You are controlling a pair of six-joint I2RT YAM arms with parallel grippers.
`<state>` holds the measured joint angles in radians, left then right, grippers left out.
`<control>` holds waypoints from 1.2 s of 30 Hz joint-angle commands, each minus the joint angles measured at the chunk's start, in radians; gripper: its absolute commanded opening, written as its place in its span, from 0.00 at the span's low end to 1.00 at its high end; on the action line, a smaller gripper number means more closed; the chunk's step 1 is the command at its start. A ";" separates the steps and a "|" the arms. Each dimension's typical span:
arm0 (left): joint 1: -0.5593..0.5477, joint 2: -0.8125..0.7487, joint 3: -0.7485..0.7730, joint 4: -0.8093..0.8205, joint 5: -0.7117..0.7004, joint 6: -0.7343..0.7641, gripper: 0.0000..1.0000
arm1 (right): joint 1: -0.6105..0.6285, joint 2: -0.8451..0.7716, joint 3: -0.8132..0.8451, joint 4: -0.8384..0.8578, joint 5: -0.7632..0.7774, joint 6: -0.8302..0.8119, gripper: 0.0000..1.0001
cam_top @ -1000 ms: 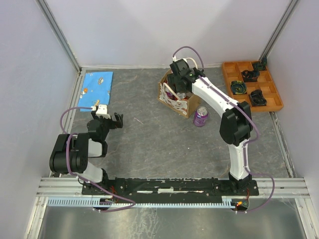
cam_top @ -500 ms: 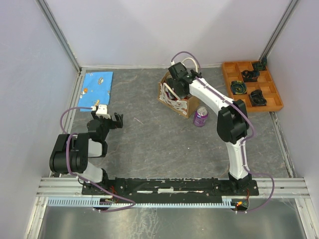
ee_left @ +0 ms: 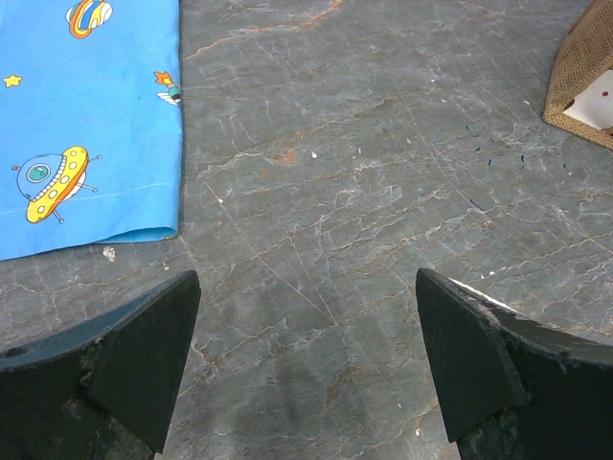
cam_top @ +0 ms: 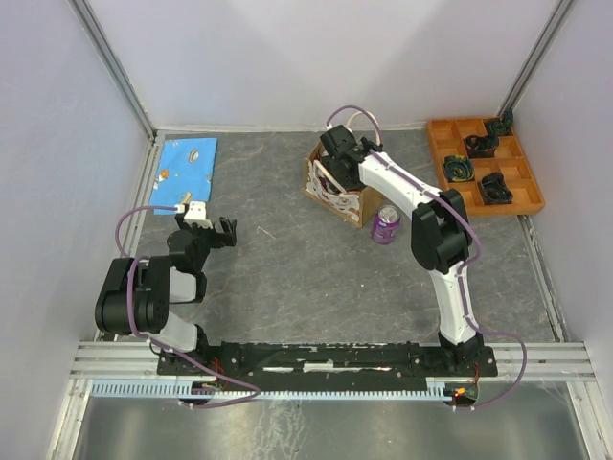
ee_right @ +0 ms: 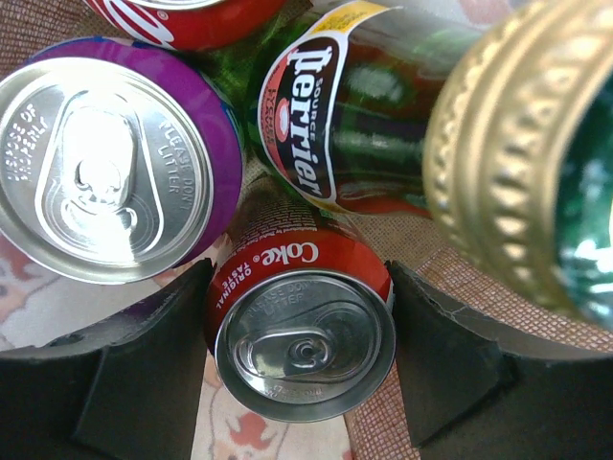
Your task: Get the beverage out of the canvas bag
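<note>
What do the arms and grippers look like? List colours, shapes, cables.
The left arm and right arm share black joints and white links, and each is trailed by a looping purple cable. The fingers are dark, flat wedges tapering to blunt tips. No markings are legible.

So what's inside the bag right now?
A Coke can between the right gripper's fingers, a purple can, a Perrier bottle, another red can and a gold bottle cap. The bag's bottom is covered.
</note>
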<state>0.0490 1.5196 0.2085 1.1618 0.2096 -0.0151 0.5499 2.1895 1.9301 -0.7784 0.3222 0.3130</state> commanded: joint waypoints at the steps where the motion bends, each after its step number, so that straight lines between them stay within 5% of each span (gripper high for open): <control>1: 0.003 0.003 0.008 0.061 -0.019 0.016 0.99 | 0.005 -0.016 0.053 -0.008 0.032 -0.014 0.00; 18: 0.003 0.001 0.008 0.055 -0.017 0.017 0.99 | 0.007 -0.306 0.147 0.071 0.034 -0.064 0.00; 36: 0.003 0.004 0.007 0.065 -0.018 0.016 0.99 | 0.023 -0.780 -0.245 0.079 0.197 -0.090 0.00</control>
<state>0.0490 1.5196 0.2085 1.1618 0.2096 -0.0151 0.5621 1.5280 1.7252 -0.7403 0.4431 0.2306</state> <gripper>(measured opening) 0.993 0.737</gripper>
